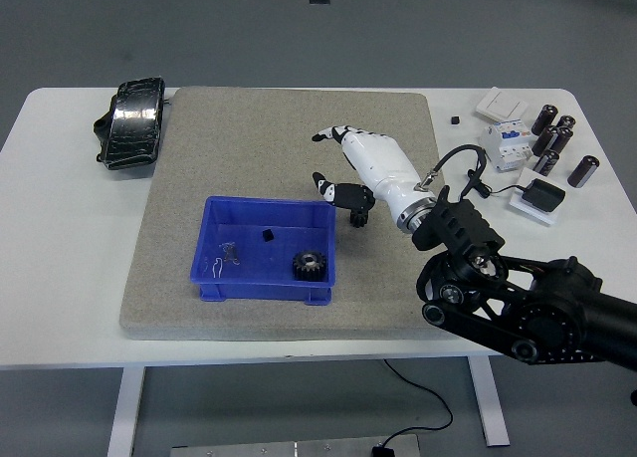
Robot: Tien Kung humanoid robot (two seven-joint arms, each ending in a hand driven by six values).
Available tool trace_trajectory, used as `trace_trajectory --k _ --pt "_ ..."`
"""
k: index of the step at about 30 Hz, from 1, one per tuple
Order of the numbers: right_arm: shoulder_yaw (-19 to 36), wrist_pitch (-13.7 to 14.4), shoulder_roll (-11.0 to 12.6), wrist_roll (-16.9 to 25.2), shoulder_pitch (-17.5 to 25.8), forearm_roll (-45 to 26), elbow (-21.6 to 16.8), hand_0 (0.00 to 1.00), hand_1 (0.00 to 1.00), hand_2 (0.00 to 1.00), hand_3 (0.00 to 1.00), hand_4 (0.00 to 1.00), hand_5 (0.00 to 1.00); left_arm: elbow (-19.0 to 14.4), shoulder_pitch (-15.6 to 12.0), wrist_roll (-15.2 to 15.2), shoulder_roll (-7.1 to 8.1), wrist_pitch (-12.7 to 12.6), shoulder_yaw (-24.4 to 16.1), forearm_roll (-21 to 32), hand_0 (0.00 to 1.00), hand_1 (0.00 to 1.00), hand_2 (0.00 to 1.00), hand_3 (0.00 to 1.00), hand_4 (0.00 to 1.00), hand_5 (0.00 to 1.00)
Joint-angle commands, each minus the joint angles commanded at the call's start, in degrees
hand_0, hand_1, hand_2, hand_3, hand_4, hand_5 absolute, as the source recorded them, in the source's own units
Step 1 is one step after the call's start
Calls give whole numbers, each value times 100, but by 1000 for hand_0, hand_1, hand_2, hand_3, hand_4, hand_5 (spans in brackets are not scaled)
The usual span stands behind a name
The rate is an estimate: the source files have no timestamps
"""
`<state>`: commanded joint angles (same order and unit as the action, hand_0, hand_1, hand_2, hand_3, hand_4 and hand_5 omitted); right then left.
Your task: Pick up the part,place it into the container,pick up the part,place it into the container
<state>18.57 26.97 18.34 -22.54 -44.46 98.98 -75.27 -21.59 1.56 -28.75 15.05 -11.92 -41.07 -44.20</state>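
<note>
Hovering over the grey mat [249,128], my right hand [366,168] is spreading its fingers loosely and gripping nothing. At its seven o'clock the black gear [310,266] is lying inside the blue container [217,288], with a small black piece [267,236] and a wire clip [225,258] sitting at the gear's nine o'clock.

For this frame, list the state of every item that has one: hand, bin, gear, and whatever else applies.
Right robot hand: open, empty, above the mat beside the bin.
Blue bin: upright on the mat, holding parts.
Gear: lying in the bin, released.
Small black part: loose in the bin.
Wire clips: loose in the bin.
Cylinders: standing on the table's right side.
</note>
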Motion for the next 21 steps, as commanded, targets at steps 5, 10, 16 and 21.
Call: trace_trajectory --k 5,10,16,21 --pt "-278 -172 49 47 -34 -131 458 613 721 804 752 631 304 3 12 5 -1 2 0 1 683 667 593 554 611 382" --pt "-447 -292 75 82 -22 -191 599 590 699 800 751 632 303 2 16 11 -2 -3 16 18 683 667 593 555 608 381" --pt "-644 -358 96 122 -12 -284 708 570 690 796 749 634 303 2 22 21 -2 -10 30 38 683 667 594 553 607 384" --pt "-856 -361 55 160 -32 -364 763 561 687 793 749 634 304 4 34 30 -1 -9 36 42 683 667 594 553 605 383"
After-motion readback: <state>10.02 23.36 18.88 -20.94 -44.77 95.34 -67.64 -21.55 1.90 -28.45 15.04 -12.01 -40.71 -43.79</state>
